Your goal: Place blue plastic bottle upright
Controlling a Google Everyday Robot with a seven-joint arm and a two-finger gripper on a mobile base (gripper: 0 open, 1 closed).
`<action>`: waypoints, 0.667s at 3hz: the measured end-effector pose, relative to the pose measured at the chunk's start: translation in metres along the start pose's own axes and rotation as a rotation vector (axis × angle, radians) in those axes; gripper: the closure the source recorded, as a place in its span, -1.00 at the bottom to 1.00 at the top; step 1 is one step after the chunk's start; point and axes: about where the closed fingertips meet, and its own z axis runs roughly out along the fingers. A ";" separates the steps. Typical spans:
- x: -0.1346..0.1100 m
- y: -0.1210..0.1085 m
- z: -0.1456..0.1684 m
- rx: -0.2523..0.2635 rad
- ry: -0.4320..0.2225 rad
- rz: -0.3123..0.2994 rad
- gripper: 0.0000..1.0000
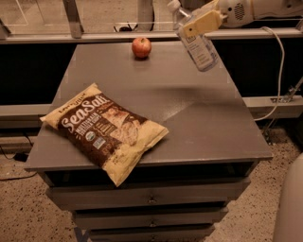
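Cream two-finger end effector (200, 23) at top right, over the far right part of the tabletop, pinching the small clear pale-blue plastic bottle (203, 53) across its upper body, below the white cap (173, 5). Bottle is in the air and tilted, cap up-left, base down-right, clear of the flat grey tabletop (199, 118). Round red apple (141, 47) near on its left; brown-and-yellow crinkled snack bag (104, 128) well apart at front left. Progress: bottle grasped and lifted, not upright. Left: straighten, set base down, release.

One bottle (202, 53), apple (141, 47), bag (106, 130), end effector (194, 26)
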 end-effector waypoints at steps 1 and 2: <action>-0.006 0.002 -0.033 -0.007 -0.161 -0.004 1.00; 0.001 0.007 -0.056 -0.012 -0.271 0.003 1.00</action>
